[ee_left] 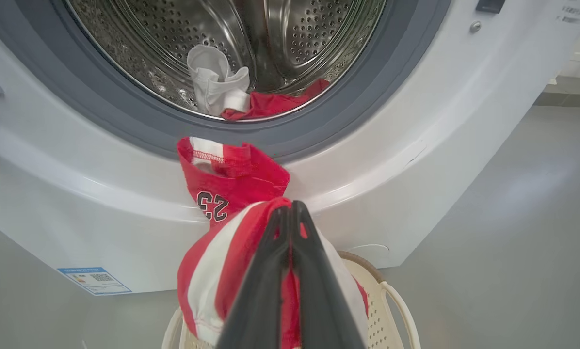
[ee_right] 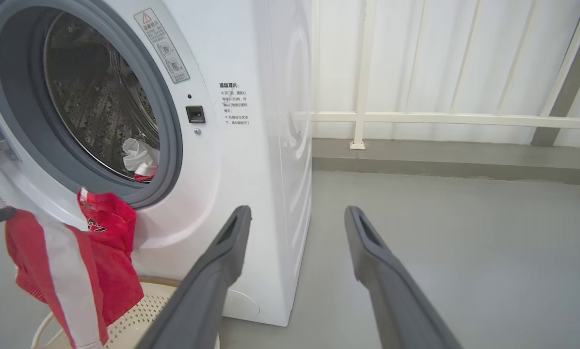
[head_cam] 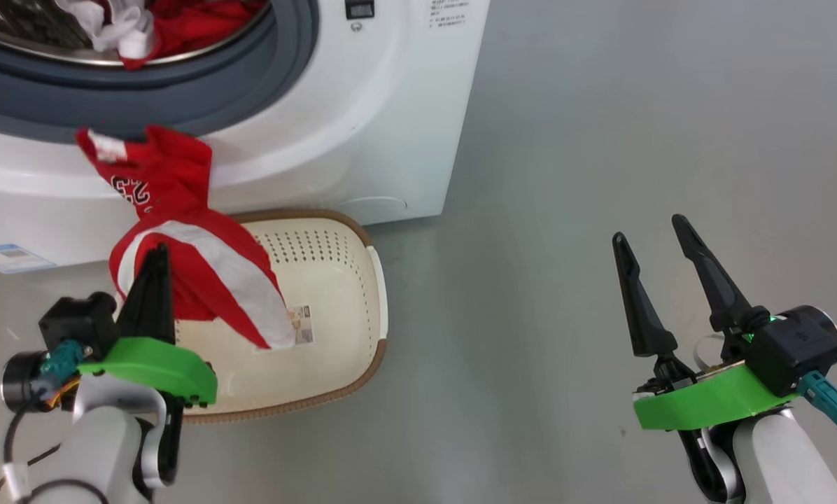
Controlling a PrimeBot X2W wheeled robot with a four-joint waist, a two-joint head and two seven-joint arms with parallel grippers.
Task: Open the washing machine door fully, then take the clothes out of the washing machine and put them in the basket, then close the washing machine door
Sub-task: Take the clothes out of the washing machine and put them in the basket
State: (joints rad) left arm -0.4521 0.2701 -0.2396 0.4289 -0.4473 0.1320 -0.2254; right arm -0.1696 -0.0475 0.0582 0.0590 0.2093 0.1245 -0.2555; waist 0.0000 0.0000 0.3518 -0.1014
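Observation:
My left gripper point(head_cam: 154, 253) is shut on a red and white garment point(head_cam: 194, 252) that hangs over the cream basket point(head_cam: 348, 294), its lower end above the basket floor. The same garment point(ee_left: 227, 228) hangs from the shut fingers in the left wrist view, above the basket point(ee_left: 392, 310). More clothes point(ee_left: 236, 94), white and red, lie in the steel drum of the washing machine point(head_cam: 362, 105). The garment point(ee_right: 72, 271) also hangs beside the washing machine point(ee_right: 232, 145) in the right wrist view. My right gripper point(head_cam: 649, 238) stands open over bare floor, right of the basket, holding nothing. The washing machine door stands open at the left edge of the right wrist view.
The grey floor point(head_cam: 600, 140) stretches to the right of the machine. A white railing and wall point(ee_right: 440, 116) stand behind it. A blue label point(ee_left: 95, 279) sits low on the machine's front.

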